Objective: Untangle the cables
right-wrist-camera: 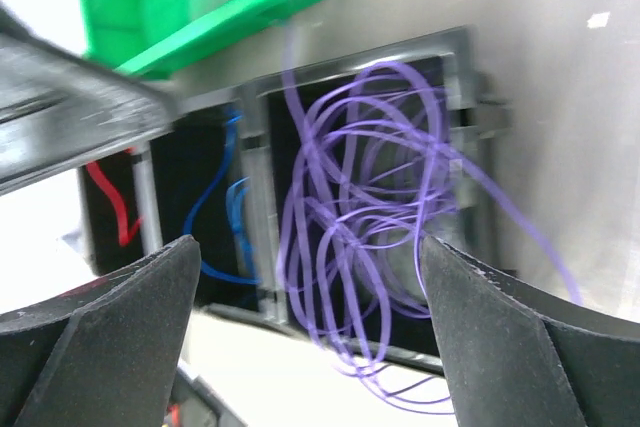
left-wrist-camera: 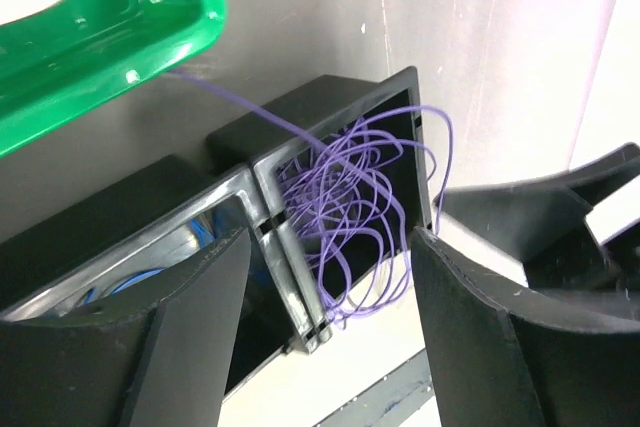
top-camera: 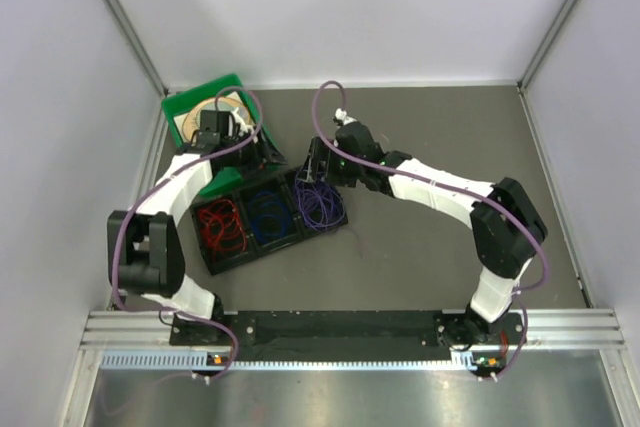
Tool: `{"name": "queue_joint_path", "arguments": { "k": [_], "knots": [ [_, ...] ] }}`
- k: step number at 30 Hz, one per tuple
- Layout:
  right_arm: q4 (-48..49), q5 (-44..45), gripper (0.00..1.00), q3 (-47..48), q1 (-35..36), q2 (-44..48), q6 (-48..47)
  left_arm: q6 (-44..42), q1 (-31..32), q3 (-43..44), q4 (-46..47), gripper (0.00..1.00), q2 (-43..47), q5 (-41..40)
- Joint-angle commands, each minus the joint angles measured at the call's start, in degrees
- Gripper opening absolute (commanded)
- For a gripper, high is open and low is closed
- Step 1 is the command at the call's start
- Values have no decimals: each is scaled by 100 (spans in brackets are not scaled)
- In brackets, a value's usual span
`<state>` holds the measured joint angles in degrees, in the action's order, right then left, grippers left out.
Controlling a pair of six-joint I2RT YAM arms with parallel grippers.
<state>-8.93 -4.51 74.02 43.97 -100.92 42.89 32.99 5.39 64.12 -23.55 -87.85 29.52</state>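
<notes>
The purple cables (top-camera: 320, 205) lay as one loose bundle of overlapping loops in the end compartment, straight beyond the gap of the right fingers (top-camera: 317, 169) and just ahead of the left fingers (top-camera: 262, 152). From the right wrist I could see several purple loops hanging over the compartment's near wall. One strand ran out over its far-side wall towards the desk (top-camera: 430, 237). From the left wrist, a single purple strand led away from the bundle up to the rim of the green bin (left-wrist-camera: 150, 47), and I could not see where it ended.

The blue cables (top-camera: 268, 215) sat in the middle compartment, off to the left of the right fingers, and the red cables (top-camera: 222, 225) in the compartment beyond that. All three lay in the black tray (top-camera: 225, 265), each colour on its own. I saw no strand of one colour crossing into another.

Both pairs of fingers were spread wide and held nothing. The purple loops showed through the gaps without touching either pair.

I judged the job mostly done, since the colours were separated and binned. What I reckoned was left was the purple lot: the stray strands needed drawing in from the bin side and the desk side, and the overhanging loops needed settling inside their walls.
</notes>
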Motion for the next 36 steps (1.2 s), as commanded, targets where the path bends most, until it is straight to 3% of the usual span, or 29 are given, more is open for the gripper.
{"name": "queue_joint_path", "arguments": {
  "k": [1, 5, 14, 20, 25, 28, 29, 30, 36],
  "knots": [
    [445, -350, 90, 175, 7, 99, 70, 85, 338, 566, 80, 70, -476, -507],
    [-474, -270, 92, 647, -37, -23, -237, 180, 560, 927, -27, 69, -794, -860],
    [-848, 434, 93, 175, -90, 380, -326, 436, 832, 1138, 123, 67, -1216, -1008],
    [-619, 644, 93, -282, -108, 767, -212, 506, 894, 1103, 228, 47, -1287, -1036],
    [-522, 829, 93, -572, -186, 1066, -115, 454, 946, 1007, 175, 41, -1243, -1080],
    [-557, 856, 93, -582, -213, 1119, -141, 489, 947, 901, 263, 25, -1112, -1088],
    [-610, 864, 93, -547, -213, 1101, -150, 489, 947, 883, 289, 9, -1076, -1080],
    [-636, 873, 93, -529, -222, 1101, -158, 489, 947, 892, 298, 2, -989, -1080],
    [-777, 987, 94, -485, -222, 1153, -176, 296, 982, 954, 369, 0, -541, -773]
  ]
}}
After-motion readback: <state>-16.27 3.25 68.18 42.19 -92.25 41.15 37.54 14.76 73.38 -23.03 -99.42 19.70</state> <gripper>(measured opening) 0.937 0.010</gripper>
